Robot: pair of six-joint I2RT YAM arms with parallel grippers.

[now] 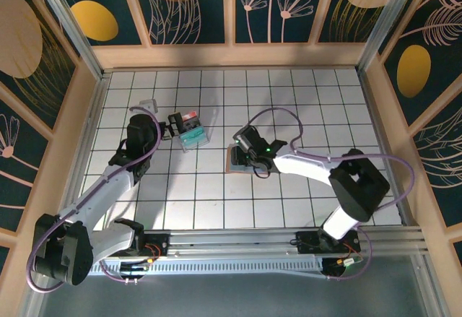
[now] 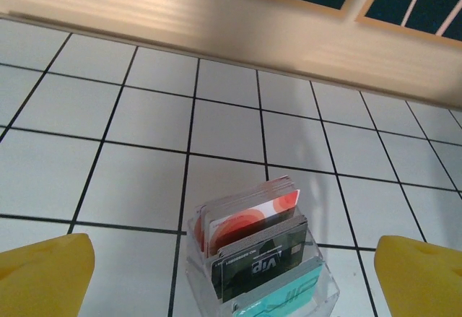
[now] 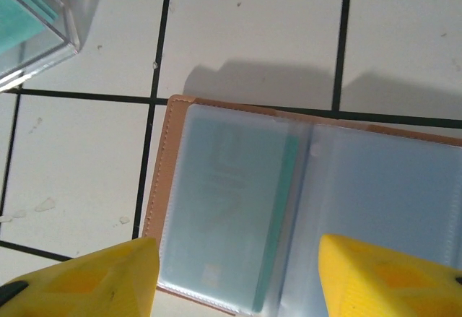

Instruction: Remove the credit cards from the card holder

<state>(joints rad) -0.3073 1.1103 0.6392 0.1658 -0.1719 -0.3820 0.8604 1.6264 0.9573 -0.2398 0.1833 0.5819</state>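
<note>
The card holder (image 3: 160, 180) lies open on the white tiles, a tan leather wallet with grey-blue clear pockets; from above it sits mid-table (image 1: 235, 159). Its left pocket holds a teal card with its right edge (image 3: 278, 223) bare. My right gripper (image 3: 238, 259) hangs open just above the wallet, one yellow finger (image 3: 94, 281) over its left edge and the other over the right page. From above, that gripper (image 1: 250, 155) covers most of the wallet. My left gripper (image 2: 234, 263) is open, with nothing gripped.
A clear plastic box (image 2: 321, 277) stands on the table, below and beyond the left fingers, holding upright cards: red-orange and white (image 2: 249, 212), black "VIP" (image 2: 263, 263), teal (image 2: 289, 295). From above the box (image 1: 193, 133) is left of the wallet. Wooden walls (image 1: 231, 55) ring the table.
</note>
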